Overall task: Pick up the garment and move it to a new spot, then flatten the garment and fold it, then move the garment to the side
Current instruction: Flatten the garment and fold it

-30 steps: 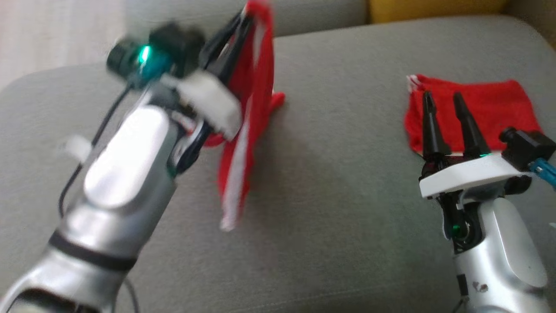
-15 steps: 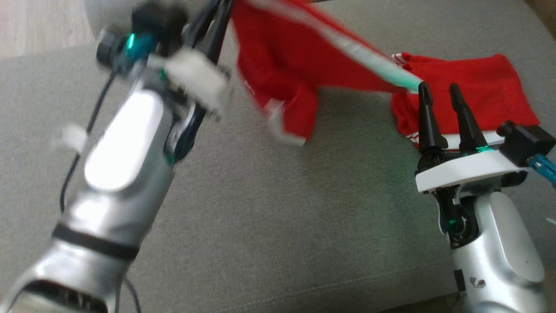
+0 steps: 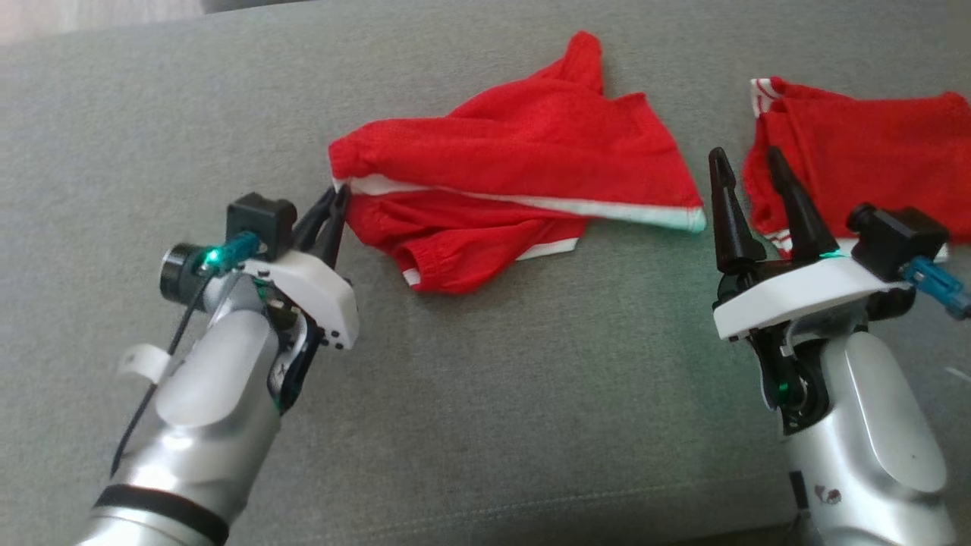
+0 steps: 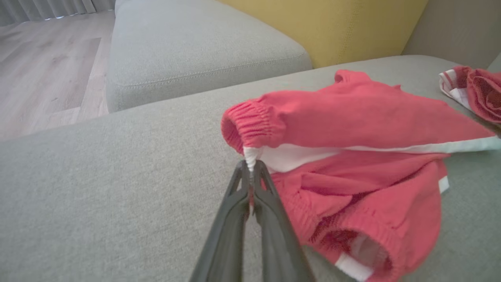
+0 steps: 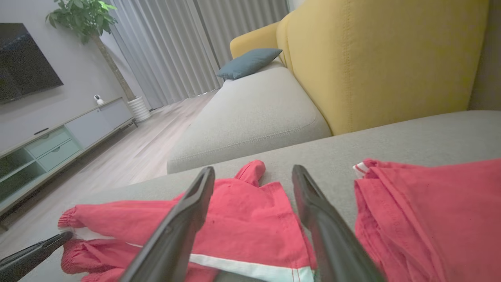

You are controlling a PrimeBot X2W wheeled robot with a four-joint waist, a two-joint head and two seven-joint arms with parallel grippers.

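Observation:
The garment (image 3: 516,163), red shorts with white side stripes, lies crumpled on the grey cushion (image 3: 485,394). My left gripper (image 3: 334,203) is shut on the white corner of its elastic waistband at the garment's left end. The left wrist view shows the garment (image 4: 352,125) with the fingertips of the left gripper (image 4: 251,166) pinching that white edge. My right gripper (image 3: 743,163) stands open just right of the garment's striped hem, holding nothing. In the right wrist view the garment (image 5: 242,219) lies behind the open right gripper (image 5: 254,174).
A second red garment (image 3: 857,159) lies folded at the right of the cushion, also visible as the red garment (image 5: 430,211). A yellow sofa back (image 5: 383,58) and another grey seat (image 5: 254,117) stand behind. Wooden floor (image 4: 43,62) lies beyond the cushion's edge.
My left arm swung the hanging garment down and spread it onto the cushion, still gripping its corner. The head camera tilted down. The right gripper stayed open and nearly still.

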